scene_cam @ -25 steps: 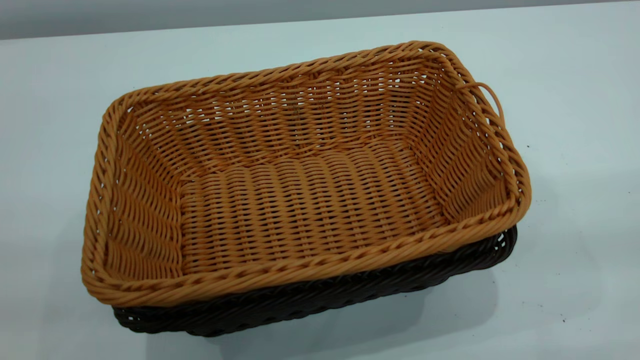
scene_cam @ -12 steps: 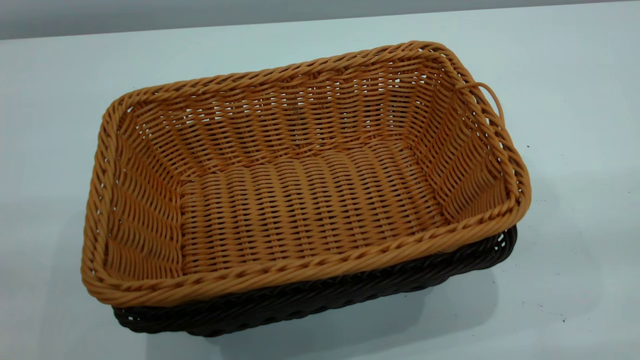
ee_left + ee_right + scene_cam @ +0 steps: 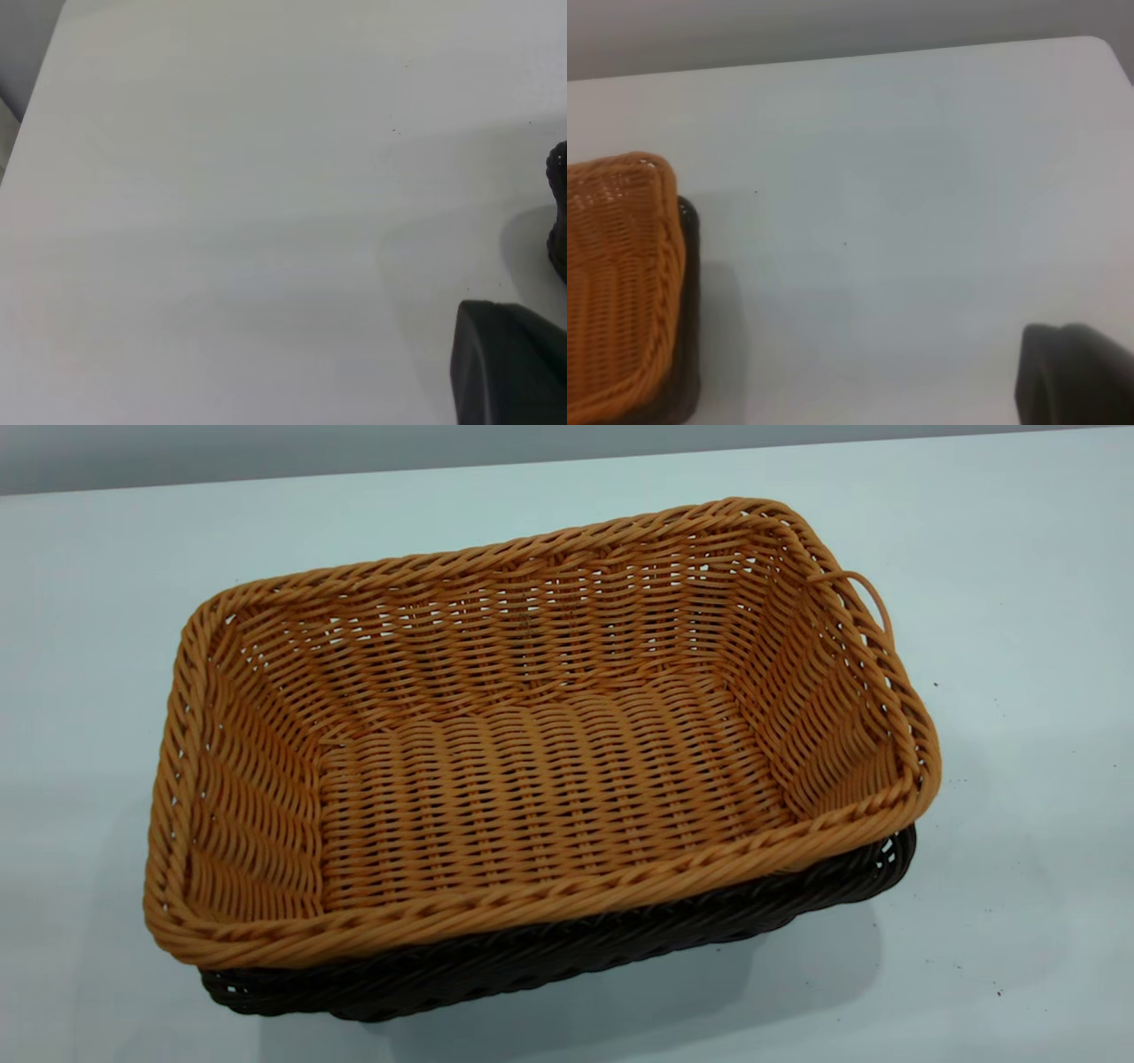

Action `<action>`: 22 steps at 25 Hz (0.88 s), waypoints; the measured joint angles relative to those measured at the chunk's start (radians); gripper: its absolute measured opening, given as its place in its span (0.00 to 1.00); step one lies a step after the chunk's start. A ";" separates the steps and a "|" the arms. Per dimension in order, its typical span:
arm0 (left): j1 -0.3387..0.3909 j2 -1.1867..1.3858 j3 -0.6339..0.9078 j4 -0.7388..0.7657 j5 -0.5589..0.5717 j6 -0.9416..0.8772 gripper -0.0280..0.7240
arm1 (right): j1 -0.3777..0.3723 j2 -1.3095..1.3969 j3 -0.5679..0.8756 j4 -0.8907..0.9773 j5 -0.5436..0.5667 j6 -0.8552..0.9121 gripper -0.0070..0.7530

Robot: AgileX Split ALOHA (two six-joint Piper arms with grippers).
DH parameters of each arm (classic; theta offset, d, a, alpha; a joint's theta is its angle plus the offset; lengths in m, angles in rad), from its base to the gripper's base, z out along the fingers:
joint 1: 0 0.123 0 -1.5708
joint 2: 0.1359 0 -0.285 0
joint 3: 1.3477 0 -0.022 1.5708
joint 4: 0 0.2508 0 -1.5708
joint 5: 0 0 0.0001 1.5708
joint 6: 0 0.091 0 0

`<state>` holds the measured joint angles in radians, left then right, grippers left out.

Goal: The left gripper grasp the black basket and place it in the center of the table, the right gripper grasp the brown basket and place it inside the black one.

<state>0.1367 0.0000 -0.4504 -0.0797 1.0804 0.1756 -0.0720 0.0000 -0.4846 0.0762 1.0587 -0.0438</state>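
Left gripper [image 3: 509, 365] shows only as one rounded black lump at the corner of its own wrist view, hanging over bare table; whether it is wide or narrow cannot be told. It holds nothing that can be seen. A small knobbly dark bit of the black basket [image 3: 558, 212] shows at the edge of that view, apart from the gripper.

On the table [image 3: 106, 602], a smooth white top with a few small dark specks, stand two rectangular wicker baskets, one of each colour. The brown basket [image 3: 540, 779] is orange-tan, with a thick braided rim, sloped open-weave sides and a tightly ribbed flat bottom. It sits nested inside the black basket [image 3: 549, 957], of which only a very dark brown-black woven band shows beneath the tan rim along the near side and at the right corner. The tan rim rides higher than the dark one. One loose strand [image 3: 873, 598] loops off the tan rim at the far right corner.

The right gripper [image 3: 1079, 376] is likewise one blurred black shape at the corner of its wrist view, above bare table and well apart from the stacked baskets; its opening cannot be told.
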 joint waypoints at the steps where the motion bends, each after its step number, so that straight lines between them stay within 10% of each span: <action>1: -0.006 0.000 0.000 0.001 0.000 0.000 0.04 | -0.013 0.000 0.000 0.001 0.000 0.000 0.01; 7: -0.093 0.000 0.000 0.002 0.000 0.000 0.04 | -0.116 0.000 0.000 0.001 0.000 0.000 0.01; 22: -0.151 0.000 0.000 0.004 -0.001 0.000 0.04 | -0.076 0.000 0.000 -0.002 0.000 0.001 0.01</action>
<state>-0.0143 0.0000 -0.4504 -0.0762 1.0796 0.1756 -0.1481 0.0000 -0.4846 0.0742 1.0587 -0.0429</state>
